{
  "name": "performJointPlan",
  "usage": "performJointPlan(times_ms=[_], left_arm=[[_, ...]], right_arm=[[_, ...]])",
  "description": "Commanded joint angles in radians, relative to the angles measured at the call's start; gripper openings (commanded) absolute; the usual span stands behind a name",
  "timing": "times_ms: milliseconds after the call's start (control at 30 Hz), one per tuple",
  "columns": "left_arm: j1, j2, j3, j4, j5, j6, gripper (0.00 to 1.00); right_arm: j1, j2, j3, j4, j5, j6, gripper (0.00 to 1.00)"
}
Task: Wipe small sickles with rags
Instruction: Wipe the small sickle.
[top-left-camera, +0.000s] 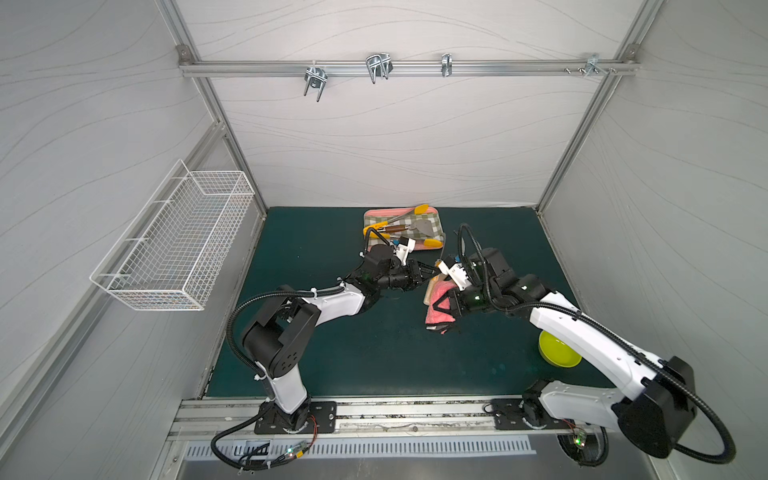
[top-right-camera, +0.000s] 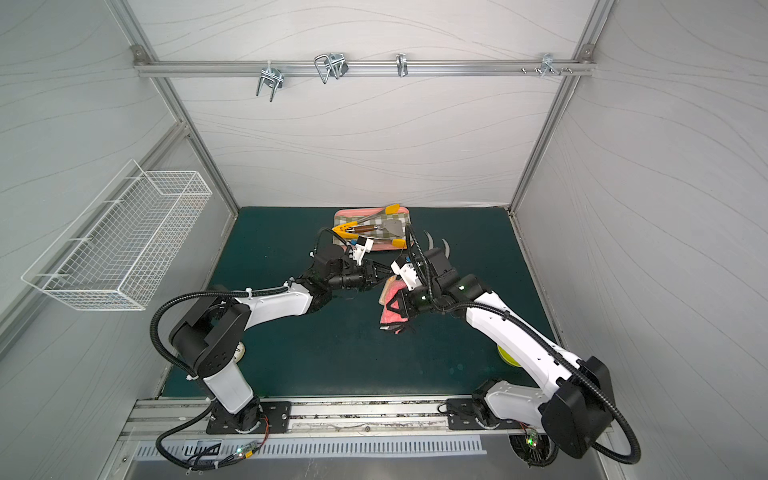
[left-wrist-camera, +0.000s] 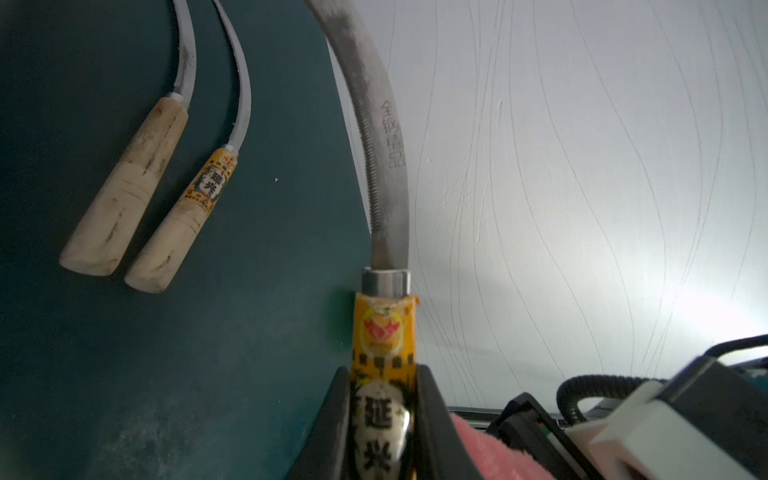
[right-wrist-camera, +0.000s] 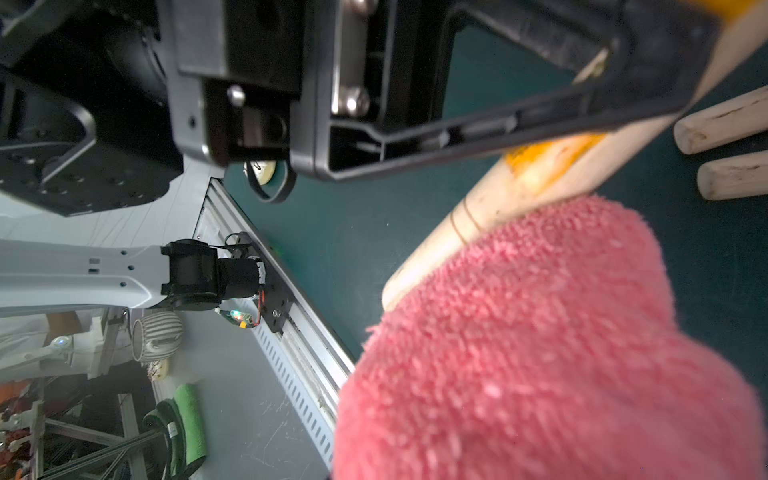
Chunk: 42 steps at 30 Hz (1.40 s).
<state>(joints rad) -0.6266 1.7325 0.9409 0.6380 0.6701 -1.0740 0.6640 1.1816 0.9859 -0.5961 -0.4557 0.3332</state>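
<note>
Left wrist view: left gripper, jaws clamped tight on the orange-labelled wooden handle of the held sickle, held above the green worktop. Grey toothed blade curving away, stamped with characters, seen against the pale side wall. Flat on the worktop beside it, two more small sickles: the plain-handled sickle and the labelled sickle, side by side, handles almost touching, blades bending the same way.

Right wrist view: pink fuzzy rag pressed over the butt end of the held handle, touching the wood just below the orange band. Right jaws buried under the cloth there, unseen.

Both top views: right gripper with jaws closed together, pinching the rag, dark-edged cloth hanging down toward 6 o'clock. Meeting point of both grippers close to the worktop's centre, slightly toward 1 o'clock. Resting pair at about 1 o'clock, only curved blade tips peeking out behind the right arm in a top view. At 12 o'clock, pink-rimmed checked tray, carrying yellow-tipped tongs and brown-handled spatula. At roughly 4 o'clock, yellow-green bowl, partly covered by the right arm. At 9 o'clock, white wire basket fixed on the side wall.
</note>
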Motion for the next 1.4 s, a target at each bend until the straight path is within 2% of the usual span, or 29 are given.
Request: performJointPlan(times_ms=[0, 233, 400, 600, 800, 1033, 1367], left_arm=[[0.004, -0.010, 0.064, 0.118, 0.014, -0.023, 0.00], [0.004, -0.034, 0.023, 0.130, 0.026, -0.032, 0.00], [0.002, -0.046, -0.038, 0.208, 0.029, -0.083, 0.00], [-0.007, -0.060, -0.079, 0.224, 0.022, -0.091, 0.00], [-0.007, -0.059, -0.075, 0.231, 0.023, -0.089, 0.00], [-0.003, -0.057, -0.030, 0.165, 0.016, -0.032, 0.00], [0.002, -0.021, 0.016, 0.184, -0.003, -0.032, 0.00]], right_arm=[[-0.033, -0.042, -0.002, -0.008, -0.067, -0.007, 0.01], [-0.300, -0.007, 0.056, -0.094, -0.069, -0.027, 0.01], [-0.334, 0.118, 0.161, -0.071, -0.044, -0.078, 0.01], [-0.311, 0.242, 0.266, -0.008, -0.120, -0.109, 0.01], [-0.203, 0.300, 0.317, -0.049, -0.111, -0.165, 0.01], [-0.119, 0.218, 0.203, -0.002, -0.102, -0.090, 0.02], [-0.005, 0.118, 0.032, 0.106, -0.102, 0.062, 0.03]])
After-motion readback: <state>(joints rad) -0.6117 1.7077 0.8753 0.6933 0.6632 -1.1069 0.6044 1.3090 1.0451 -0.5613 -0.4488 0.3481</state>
